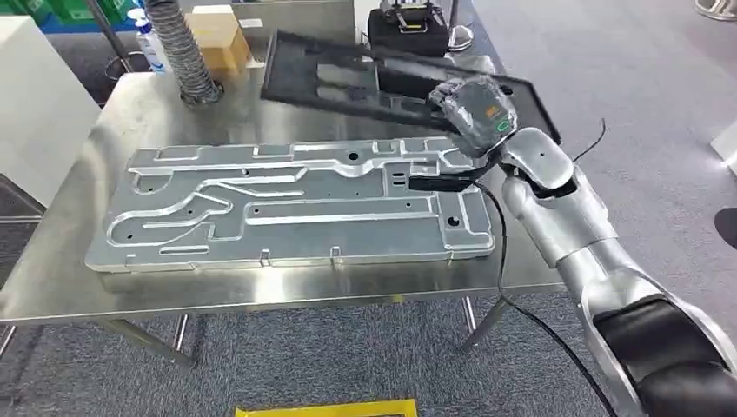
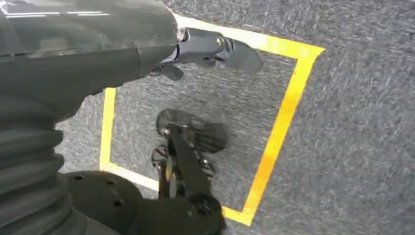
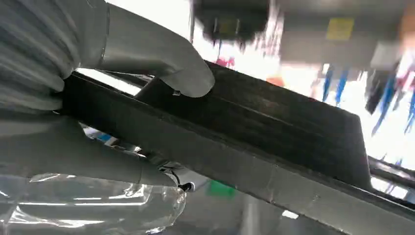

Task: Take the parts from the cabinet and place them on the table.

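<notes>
A black frame-shaped part [image 1: 348,78] hangs tilted over the far side of the steel table [image 1: 130,113]. My right hand [image 1: 474,113] grips it at its right end. Up close, the fingers lie over the upper face of the black part [image 3: 274,132] and the thumb is beneath it. A large silver machined plate [image 1: 295,204] lies flat on the table's near half, just in front of the black part. My left hand [image 2: 205,49] hangs over the carpet with its fingers out and nothing in it.
At the table's far edge stand a grey ribbed hose [image 1: 187,52], a cardboard box [image 1: 217,35], a bottle [image 1: 152,39] and a black case [image 1: 408,30]. A white cabinet [image 1: 35,104] stands to the left. Yellow tape [image 2: 284,112] marks the carpet.
</notes>
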Robot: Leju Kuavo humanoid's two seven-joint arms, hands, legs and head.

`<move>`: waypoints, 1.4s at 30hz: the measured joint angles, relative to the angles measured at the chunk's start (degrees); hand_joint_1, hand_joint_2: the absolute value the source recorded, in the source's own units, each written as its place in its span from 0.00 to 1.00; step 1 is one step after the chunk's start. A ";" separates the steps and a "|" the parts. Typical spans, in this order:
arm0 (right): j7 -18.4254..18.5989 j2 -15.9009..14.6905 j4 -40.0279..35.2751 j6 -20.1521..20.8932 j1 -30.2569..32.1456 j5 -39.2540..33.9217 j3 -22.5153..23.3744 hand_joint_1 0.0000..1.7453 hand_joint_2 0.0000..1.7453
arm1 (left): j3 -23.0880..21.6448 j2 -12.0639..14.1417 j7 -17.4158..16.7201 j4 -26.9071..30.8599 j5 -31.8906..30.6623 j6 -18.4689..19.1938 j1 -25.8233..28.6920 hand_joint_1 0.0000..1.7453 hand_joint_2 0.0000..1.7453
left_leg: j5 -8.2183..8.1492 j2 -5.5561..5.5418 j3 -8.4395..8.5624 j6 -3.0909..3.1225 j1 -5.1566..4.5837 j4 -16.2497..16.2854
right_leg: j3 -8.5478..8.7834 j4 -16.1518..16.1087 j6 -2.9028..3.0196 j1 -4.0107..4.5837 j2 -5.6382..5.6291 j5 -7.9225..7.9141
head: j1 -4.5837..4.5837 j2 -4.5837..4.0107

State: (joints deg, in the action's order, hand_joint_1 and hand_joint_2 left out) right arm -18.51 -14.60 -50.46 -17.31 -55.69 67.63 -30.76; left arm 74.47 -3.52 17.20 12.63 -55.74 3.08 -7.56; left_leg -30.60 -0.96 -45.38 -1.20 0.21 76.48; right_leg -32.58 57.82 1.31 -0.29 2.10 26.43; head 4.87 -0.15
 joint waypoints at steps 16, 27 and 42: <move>-4.98 3.21 19.38 -4.13 2.60 -2.76 -6.46 1.00 1.00 | -1.92 -0.09 2.45 0.00 -1.90 -0.90 -1.34 0.00 1.00 | 8.61 -2.21 7.64 3.24 -0.06 -18.14 | -10.34 18.98 -2.52 -0.18 -1.53 6.94 | -0.02 0.00; -6.82 5.92 21.06 -6.84 3.52 -5.40 -6.79 0.00 0.00 | -3.74 -0.13 3.17 0.00 -3.04 -1.88 -1.86 0.00 1.00 | 4.14 -1.04 6.02 0.63 -0.57 -12.43 | -2.26 0.30 -0.14 0.00 0.20 -1.60 | 0.00 0.00; -11.75 6.05 20.45 -5.69 4.39 -15.84 -5.38 0.00 0.00 | -3.85 -0.44 3.91 0.00 -1.49 -1.57 -1.44 0.00 0.00 | 7.38 -1.13 9.14 2.69 0.23 -17.83 | -3.69 4.92 -2.61 -0.37 -0.25 2.09 | -0.02 0.00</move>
State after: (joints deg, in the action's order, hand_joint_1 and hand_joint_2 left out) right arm -30.26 -8.55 -30.01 -23.00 -51.29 51.78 -36.14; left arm 70.62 -3.96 21.11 12.63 -57.22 1.51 -9.00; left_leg -23.21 -2.09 -36.24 1.49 0.44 58.65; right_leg -36.26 62.75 -1.30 -0.65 1.85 28.52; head 4.85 -0.15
